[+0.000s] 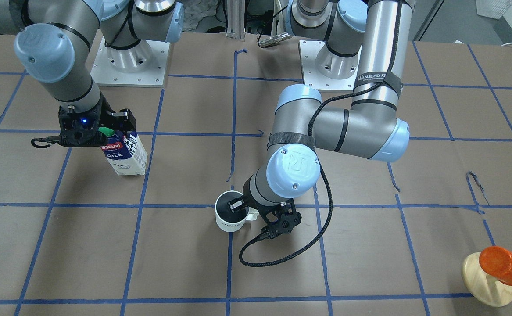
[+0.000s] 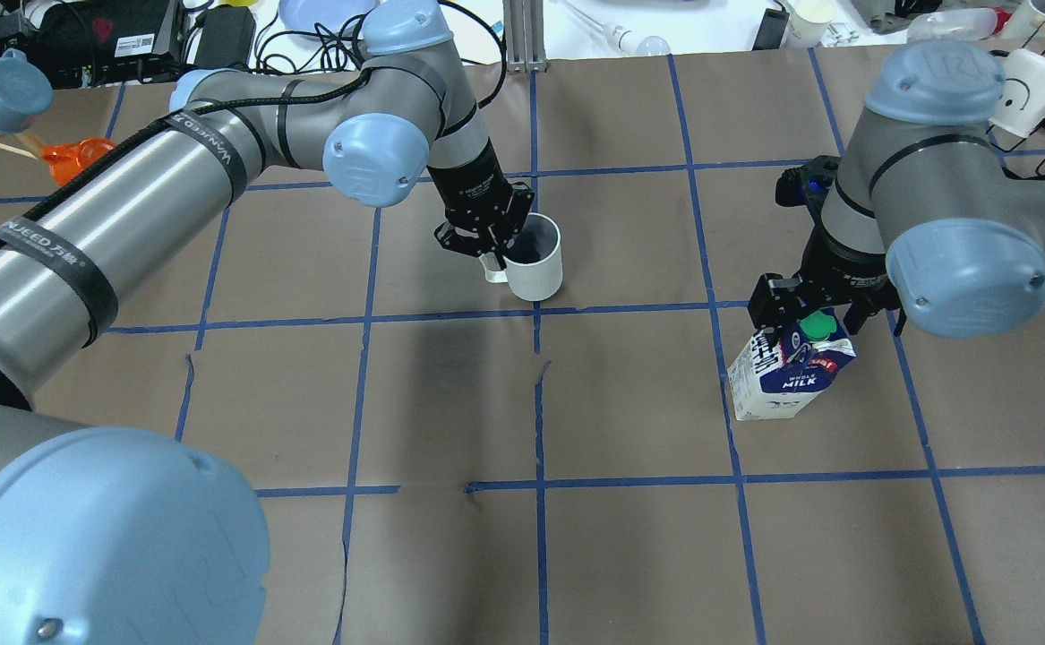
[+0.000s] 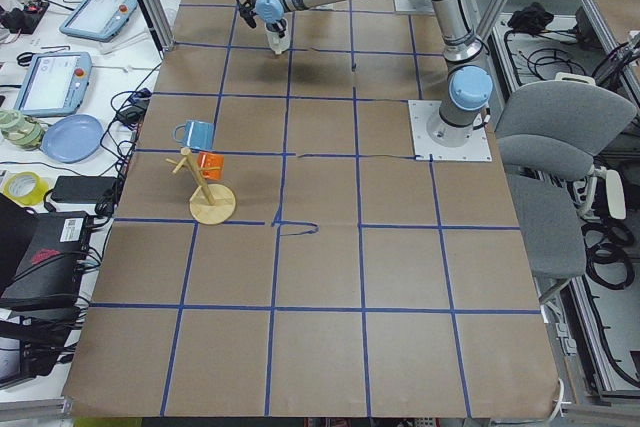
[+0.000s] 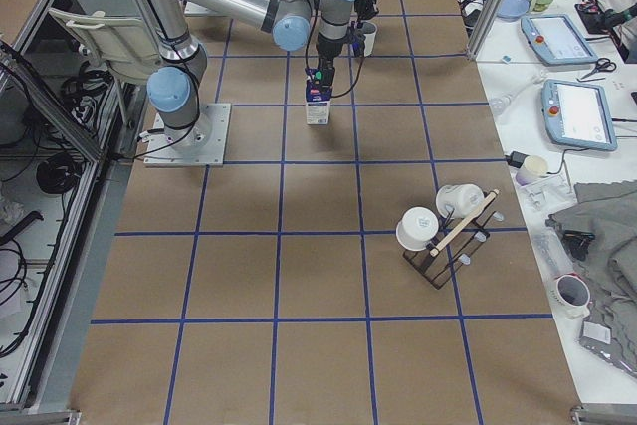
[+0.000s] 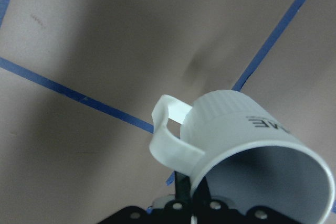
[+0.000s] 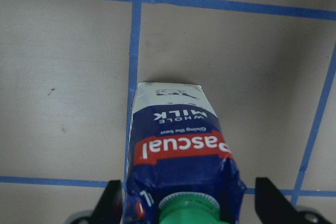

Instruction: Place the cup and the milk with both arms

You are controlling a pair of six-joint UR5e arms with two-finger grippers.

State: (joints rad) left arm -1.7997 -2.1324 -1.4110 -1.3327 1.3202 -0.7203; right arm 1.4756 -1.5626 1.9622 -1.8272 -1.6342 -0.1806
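Note:
The white cup (image 1: 229,219) stands near the table's middle; it also shows in the overhead view (image 2: 535,269). My left gripper (image 1: 240,205) is shut on its rim beside the handle, one finger inside, one outside, as in the wrist view (image 5: 189,198). Whether the cup (image 5: 247,140) rests on the paper or hangs just above it, I cannot tell. The milk (image 1: 126,156) stands on the table, green cap up. My right gripper (image 2: 809,315) straddles its top, jaws open with a gap to the carton (image 6: 181,150) in the wrist view. The milk also shows in the overhead view (image 2: 786,381).
A wooden mug tree (image 1: 488,281) with an orange mug (image 1: 503,263) stands at the table's end on my left. A black rack with white mugs (image 4: 443,231) stands at the end on my right. Blue tape lines grid the brown paper.

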